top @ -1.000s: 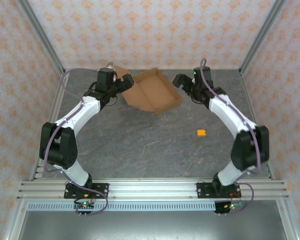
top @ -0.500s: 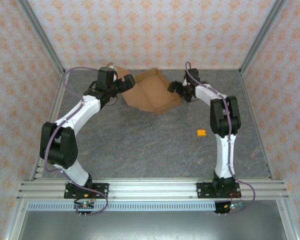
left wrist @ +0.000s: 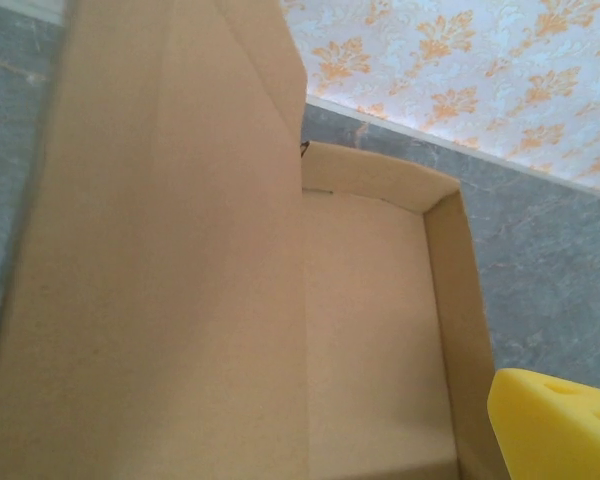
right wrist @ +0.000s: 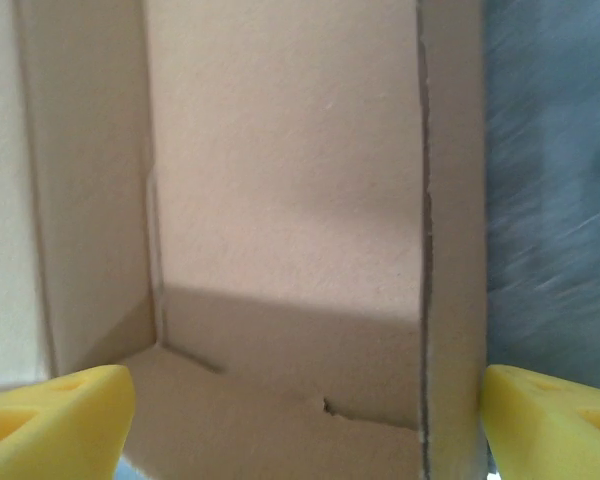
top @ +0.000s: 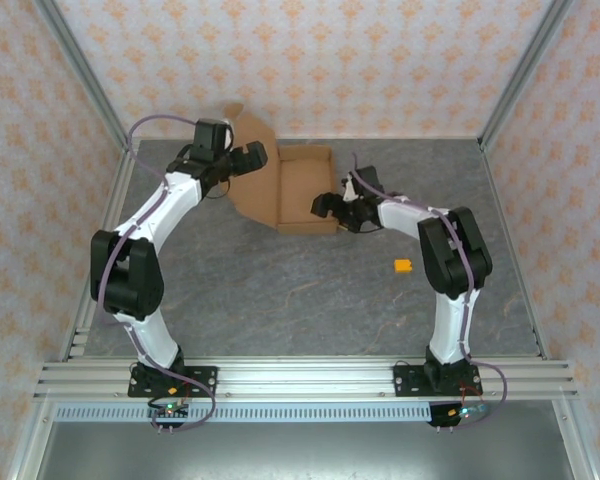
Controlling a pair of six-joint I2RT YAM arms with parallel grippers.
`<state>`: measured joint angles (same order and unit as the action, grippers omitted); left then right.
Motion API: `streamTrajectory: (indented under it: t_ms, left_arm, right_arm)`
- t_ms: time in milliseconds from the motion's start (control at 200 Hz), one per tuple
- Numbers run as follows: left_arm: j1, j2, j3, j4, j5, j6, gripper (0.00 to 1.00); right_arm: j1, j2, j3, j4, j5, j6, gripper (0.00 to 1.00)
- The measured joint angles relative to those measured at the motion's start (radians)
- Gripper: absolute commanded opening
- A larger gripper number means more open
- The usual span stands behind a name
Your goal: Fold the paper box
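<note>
The paper box [top: 302,190], plain brown cardboard, sits at the far middle of the grey table [top: 280,290]. Its shallow tray is already walled up and its big lid flap stands tilted on the left side. The left gripper [top: 252,158] is up against that raised flap with its jaws spread wide; I can't tell whether it touches the card. From the left wrist camera the flap looms along the left, the tray's floor and far corner lie beyond, and one yellow fingertip [left wrist: 555,425] pokes in at lower right.

The right gripper [top: 327,206] is at the tray's right wall, toward its near end, jaws apart. Its wrist camera shows what the overhead view can't: the thin side wall stands between the two yellow pads [right wrist: 55,420], close beside the one on the picture's right, not pinched.

A small orange block [top: 403,266] lies on the table well apart from the box, beside the right arm.
</note>
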<state>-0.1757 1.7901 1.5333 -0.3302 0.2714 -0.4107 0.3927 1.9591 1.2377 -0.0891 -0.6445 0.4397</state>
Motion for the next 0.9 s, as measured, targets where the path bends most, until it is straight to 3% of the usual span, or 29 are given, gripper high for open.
streamTrajectory:
  t_ms: [225,460,651,901]
  left_arm:
    - [0.061,0.109,0.204,-0.133,-0.053,0.116,0.99]
    - [0.1,0.211,0.314,-0.211,-0.125,0.212,1.0]
    - [0.111,0.235,0.393,-0.243,-0.13,0.237,1.0]
    - [0.124,0.242,0.521,-0.271,-0.151,0.242,1.0]
  right_arm:
    - [0.147,-0.101,-0.195,0.122,-0.004,0.072,0.96]
    - [0.072,-0.239,-0.193,0.026,0.14,-0.014,0.99]
    - [-0.014,-0.157,0.075,-0.1,0.333,-0.169,0.97]
    - [-0.037,0.173,0.539,-0.254,0.472,-0.348,0.95]
